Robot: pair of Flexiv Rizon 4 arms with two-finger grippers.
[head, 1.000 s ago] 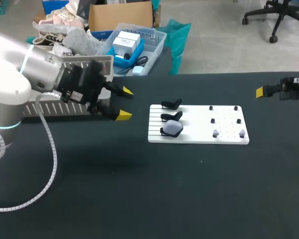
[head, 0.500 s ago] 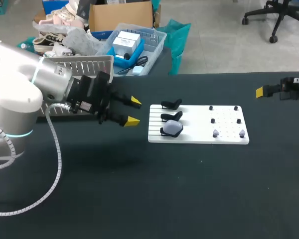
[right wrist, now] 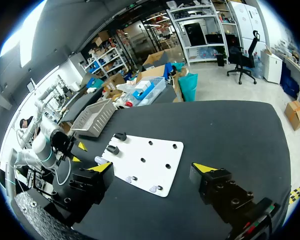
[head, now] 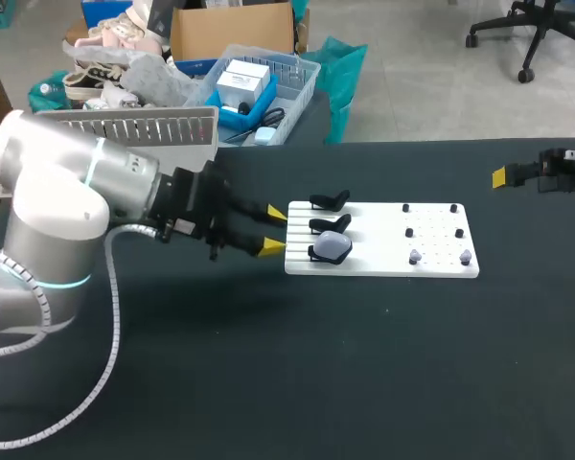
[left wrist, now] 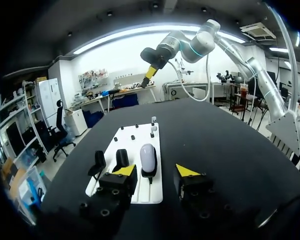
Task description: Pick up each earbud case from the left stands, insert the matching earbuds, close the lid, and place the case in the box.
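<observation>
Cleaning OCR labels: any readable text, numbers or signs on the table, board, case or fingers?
None can be read in any view.
white board: blank, no print.
earbud case: no marking visible.
left gripper: plain yellow fingers, nothing legible.

Right hand (head: 506,176), far right: mostly cut off by the edge, one yellow tip showing. Small pale earbuds (head: 414,256) on flat white board (head: 383,240): too small to tell shape.

Right gripper (right wrist: 153,167), fingers apart, beside the board (right wrist: 150,156); beyond it, two stands (right wrist: 120,136), perhaps a pale case (right wrist: 99,160), and the left gripper (right wrist: 79,152).
</observation>
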